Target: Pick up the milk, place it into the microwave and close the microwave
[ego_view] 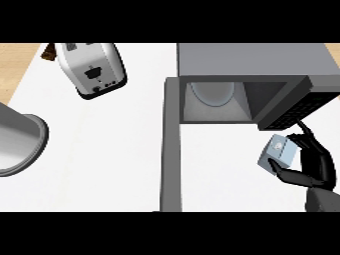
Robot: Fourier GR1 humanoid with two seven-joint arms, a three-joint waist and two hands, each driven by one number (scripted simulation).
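Head view: white counter [106,149] with a microwave [260,62] at upper right, door [172,144] swung wide open and running down the middle of the view as a long grey slab. Inside the cavity a pale round plate [215,93] shows at the back. Dark keypad panel [294,109] sits on the microwave's right front, angled toward the lower right.

Right hand [316,164] comes in from the lower right edge, grey forearm just visible at the bottom. Its black fingers and thumb are curled round the milk [279,152], a small light blue-grey carton with a round cap on the upper face. Carton is tilted and sits just below and in front of the keypad panel, outside the cavity, to the right of the opening. Can't tell whether it is lifted off the counter or touching it. One fingertip reaches up near the bottom edge of the keypad panel.

Milk is not in the microwave; door not closed.

Left hand: only a tiny dark bit at the left edge, next to the pot; can't tell what its fingers are doing.

Other stuff: a silver toaster [91,67] with black base at upper left, tilted on the view, well apart from the microwave. A large grey metal pot [7,137] standing upright at the left edge, wide base ring showing at the right. Wood floor [7,64] shows beyond the counter at the top corners.
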